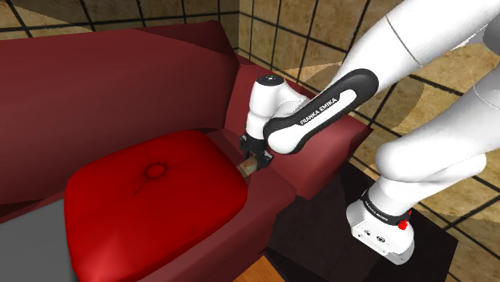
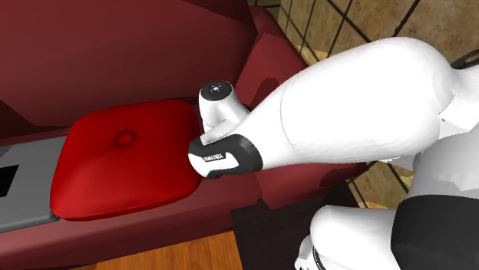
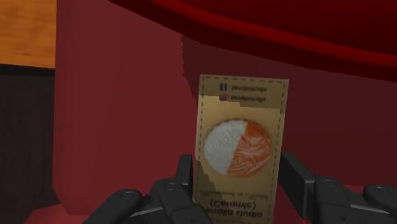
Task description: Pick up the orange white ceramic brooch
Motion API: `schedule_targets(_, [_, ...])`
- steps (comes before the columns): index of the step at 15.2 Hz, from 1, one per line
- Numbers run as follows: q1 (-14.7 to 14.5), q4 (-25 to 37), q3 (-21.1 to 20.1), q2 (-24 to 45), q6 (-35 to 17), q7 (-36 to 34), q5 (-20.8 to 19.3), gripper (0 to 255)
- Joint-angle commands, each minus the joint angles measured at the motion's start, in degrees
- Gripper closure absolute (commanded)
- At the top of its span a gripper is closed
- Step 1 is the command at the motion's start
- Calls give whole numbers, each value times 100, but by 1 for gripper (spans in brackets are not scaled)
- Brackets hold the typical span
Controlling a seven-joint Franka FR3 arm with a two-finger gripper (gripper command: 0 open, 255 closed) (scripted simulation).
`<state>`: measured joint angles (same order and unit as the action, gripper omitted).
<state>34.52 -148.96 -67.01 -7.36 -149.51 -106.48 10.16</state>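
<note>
The brooch (image 3: 238, 147) is a round piece, half white and half orange, mounted on a tan printed card (image 3: 240, 95). My gripper (image 3: 236, 170) is open around the card's lower part, one black finger (image 3: 185, 173) beside each long edge. In the shoulder view the gripper (image 1: 255, 159) points down at the dark red sofa seat, just right of the red cushion (image 1: 152, 200). The card (image 1: 251, 167) shows as a small tan patch between the fingers. Whether the card still touches the seat cannot be told.
The sofa's armrest (image 1: 324, 156) rises close on the shoulder view's right of the gripper, and the backrest (image 1: 112, 88) lies behind. A grey flat object (image 2: 23, 184) lies left of the cushion. My stand (image 1: 385, 232) sits on a dark box beside wooden floor (image 2: 176, 257).
</note>
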Motion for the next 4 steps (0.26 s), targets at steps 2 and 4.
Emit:
schedule_targets(2, [-333, 87, 294, -383, 343, 382, 537, 255])
schedule_targets(4, [-359, 90, 321, -396, 359, 390, 548, 255])
